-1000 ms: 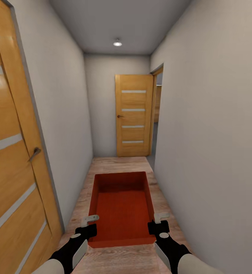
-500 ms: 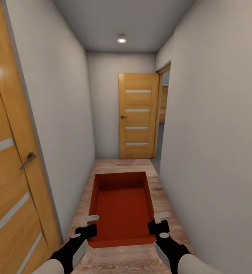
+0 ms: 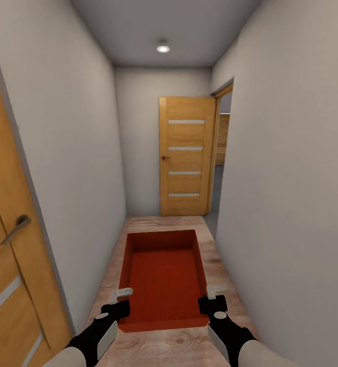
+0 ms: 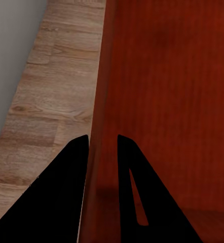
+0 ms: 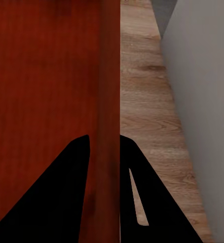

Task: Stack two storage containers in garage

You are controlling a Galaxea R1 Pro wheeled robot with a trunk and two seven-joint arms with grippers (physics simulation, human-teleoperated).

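Note:
One orange-red storage container hangs in front of me above the light wood-plank hallway floor, carried by both arms. My left gripper is shut on the container's left wall, one finger on each side of it. My right gripper is shut on the right wall the same way. The bin's inside looks empty. The second container is out of view.
I am in a narrow hallway with white-grey walls close on both sides. A wooden door with a lever handle stands at the near left. Another wooden door stands open at the far end, beside a doorway on the right.
The view has advanced down the hallway: the left door slid towards the picture's edge and the far door grew larger. The container and both grippers keep their places in the picture.

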